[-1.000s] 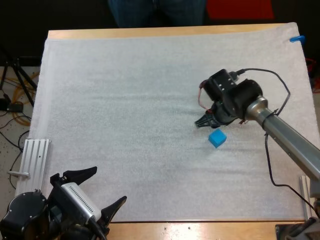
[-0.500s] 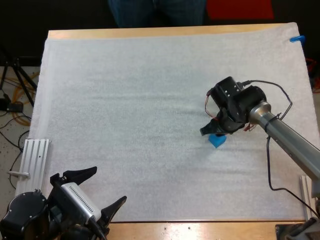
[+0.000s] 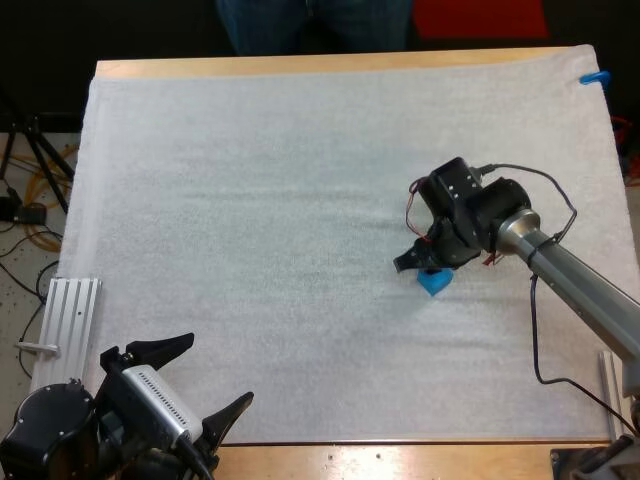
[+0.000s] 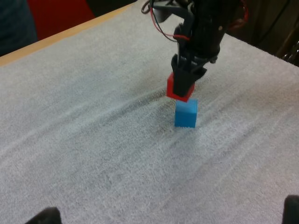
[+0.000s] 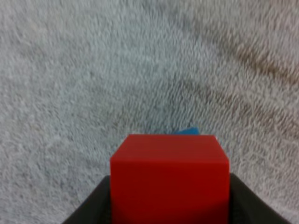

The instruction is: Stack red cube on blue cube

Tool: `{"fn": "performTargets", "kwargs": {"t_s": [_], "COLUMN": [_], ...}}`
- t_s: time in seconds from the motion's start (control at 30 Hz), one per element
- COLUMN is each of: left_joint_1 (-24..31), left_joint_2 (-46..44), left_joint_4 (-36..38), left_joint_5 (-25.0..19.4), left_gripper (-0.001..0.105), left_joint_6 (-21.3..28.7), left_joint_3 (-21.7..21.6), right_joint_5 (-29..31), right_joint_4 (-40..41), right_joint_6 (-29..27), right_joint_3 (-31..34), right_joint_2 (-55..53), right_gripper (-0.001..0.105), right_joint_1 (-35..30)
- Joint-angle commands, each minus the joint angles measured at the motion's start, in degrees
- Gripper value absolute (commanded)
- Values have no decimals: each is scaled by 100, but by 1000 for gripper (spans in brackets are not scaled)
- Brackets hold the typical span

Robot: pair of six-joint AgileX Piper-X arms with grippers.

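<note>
One red cube (image 4: pixel 181 87) hangs clamped between the two black fingers of the right gripper (image 4: pixel 186 77). It is just over the one blue cube (image 4: pixel 185 113) and set slightly off its top; whether the two touch I cannot tell. The blue cube sits on the white mat (image 3: pixel 250 200), right of the middle. The left gripper (image 3: pixel 205 380) is at the near left corner, fingers spread apart on nothing. A person's legs (image 3: pixel 315 25) stand beyond the far edge of the wooden table (image 3: pixel 300 66).

My right arm (image 3: pixel 575 290) is a silver-grey tube ending in a rounded black wrist housing. My left gripper (image 3: pixel 220 370) has two pointed black fingers and a pale ribbed plate.
</note>
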Motion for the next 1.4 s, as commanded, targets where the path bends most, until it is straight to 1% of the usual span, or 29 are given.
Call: {"fn": "performTargets", "kwargs": {"t_s": [0.0, 0.13, 0.33, 0.4, 0.5, 0.57, 0.67, 0.83, 1.0, 1.1, 1.23, 1.37], "left_joint_1": [-21, -21, -21, -21, -21, -21, -21, -21, -21, -21, -21, -21], "left_joint_2": [33, 33, 33, 33, 33, 33, 33, 33, 33, 33, 33, 59], "left_joint_4": [14, -1, 0, 0, 0, 0, 0, 0, 0, 23, 4, -221], "left_joint_5": [84, 84, 84, 84, 84, 84, 84, 84, 84, 84, 84, 84], "left_gripper": [87, 87, 87, 87, 87, 87, 87, 87, 87, 87, 87, 87], "left_joint_6": [16, 16, 16, 16, 16, 16, 16, 16, -25, -69, -156, -174], "left_joint_3": [-35, -35, -35, -35, -35, -35, -35, -35, -35, -35, -35, -35], "right_joint_5": [-49, -36, -37, -37, -37, -37, -37, -37, 33, 182, 149, 149], "right_joint_4": [-31, -170, -319, -319, -319, -319, -290, -222, -237, -385, -587, -719], "right_joint_6": [29, 28, 152, 151, 151, 151, 151, 151, 160, 161, 134, 151], "right_joint_3": [70, 284, 288, 288, 288, 288, 288, 288, 263, 263, 263, 263], "right_joint_2": [-66, -66, -55, -55, -55, -55, -55, -71, -368, -707, -1105, -1258], "right_gripper": [25, 25, 25, 27, 40, 54, 63, 65, 65, 65, 65, 65], "right_joint_1": [8, 8, 8, 8, 8, 8, 8, 8, 8, 8, 8, -204]}}
